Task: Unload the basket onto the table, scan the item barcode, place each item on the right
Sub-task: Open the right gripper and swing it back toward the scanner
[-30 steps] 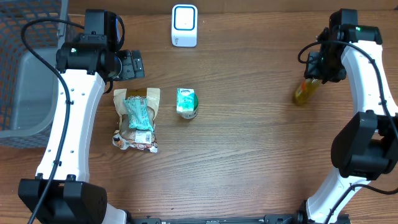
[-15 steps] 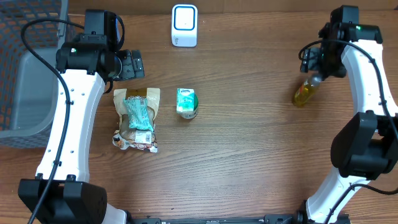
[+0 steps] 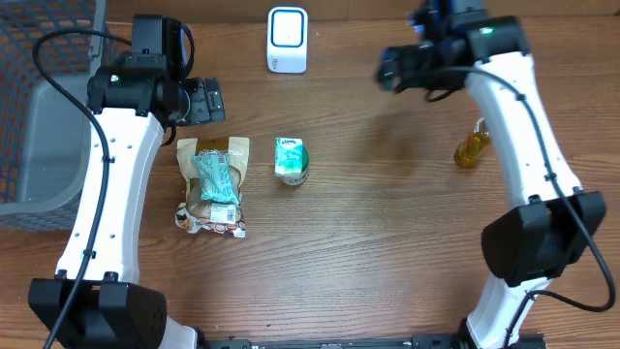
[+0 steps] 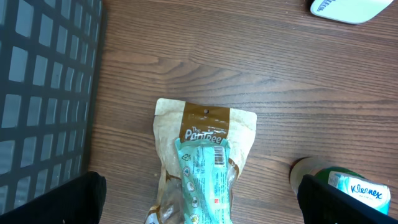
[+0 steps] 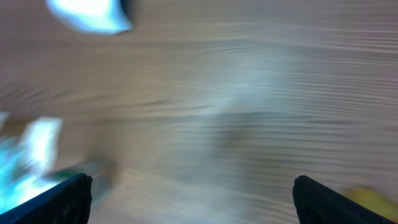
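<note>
A white scanner [image 3: 288, 39] stands at the back middle of the table. A yellow bottle [image 3: 472, 145] rests on the table at the right, with nothing holding it. My right gripper [image 3: 397, 68] hovers open and empty, left of the bottle and right of the scanner. The right wrist view is blurred: bare wood lies between my right gripper [image 5: 193, 193] fingers, and the scanner [image 5: 90, 14] is at the upper left. My left gripper [image 3: 203, 101] is open above a brown pouch [image 4: 205, 134] with a teal packet [image 4: 205, 180] on it.
A green-and-white Kleenex pack [image 3: 291, 160] sits right of the pouch [image 3: 213, 184]. A dark mesh basket [image 3: 39, 107] takes up the table's left edge and shows in the left wrist view [image 4: 43, 93].
My right gripper has opened and let go of the yellow bottle, then swung left toward the scanner. The bottle stays at the right. The left arm has not moved.
</note>
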